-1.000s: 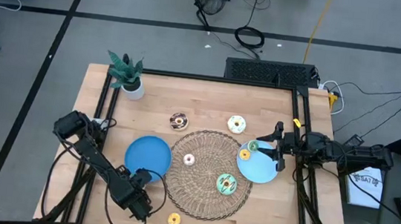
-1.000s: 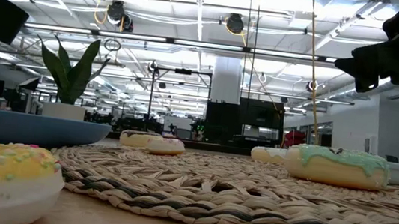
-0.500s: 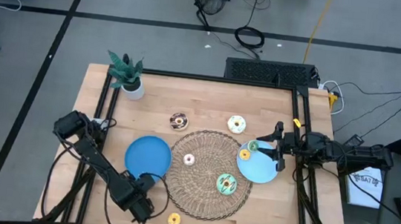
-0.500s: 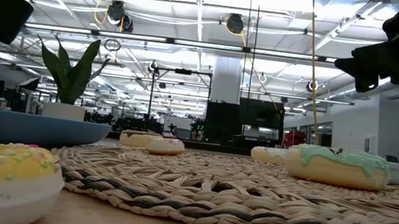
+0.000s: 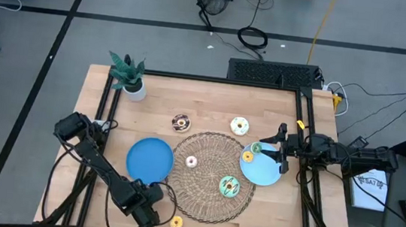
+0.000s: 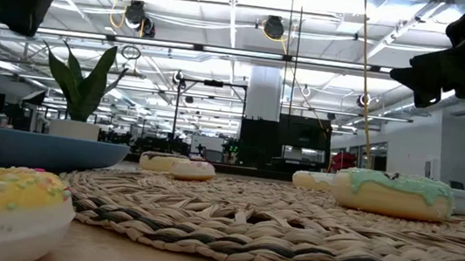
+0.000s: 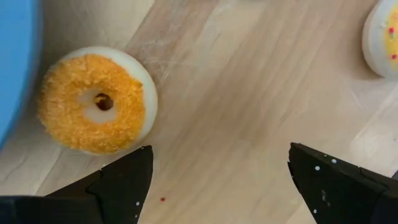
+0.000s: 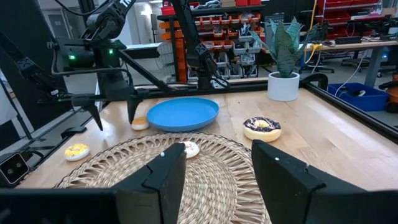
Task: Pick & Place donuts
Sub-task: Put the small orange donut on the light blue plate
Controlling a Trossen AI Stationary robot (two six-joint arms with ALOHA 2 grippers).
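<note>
My left gripper [image 5: 149,205] is open near the table's front edge, between the left blue plate [image 5: 148,159] and a yellow donut [image 5: 176,222]. In the left wrist view its fingers [image 7: 124,180] stand over bare wood beside an orange donut [image 7: 96,102] that lies flat next to the plate. My arm hides this donut in the high view. My right gripper [image 5: 282,148] is open and empty at the right blue plate [image 5: 265,173], which holds a small yellow donut [image 5: 247,157] and a small green one [image 5: 257,147]. A pink donut [image 5: 191,161] and a green-iced donut [image 5: 229,185] lie on the wicker mat [image 5: 211,176].
A chocolate donut [image 5: 181,122] and a white donut [image 5: 239,125] lie on the wood beyond the mat. A potted plant [image 5: 128,74] stands at the far left corner. Black frame rails run along the table's left and right edges.
My left gripper has moved toward the table's right and near edges, closer to the yellow donut. The orange donut now shows at the left edge of the low view, where it did not show before. My right arm has kept still.
</note>
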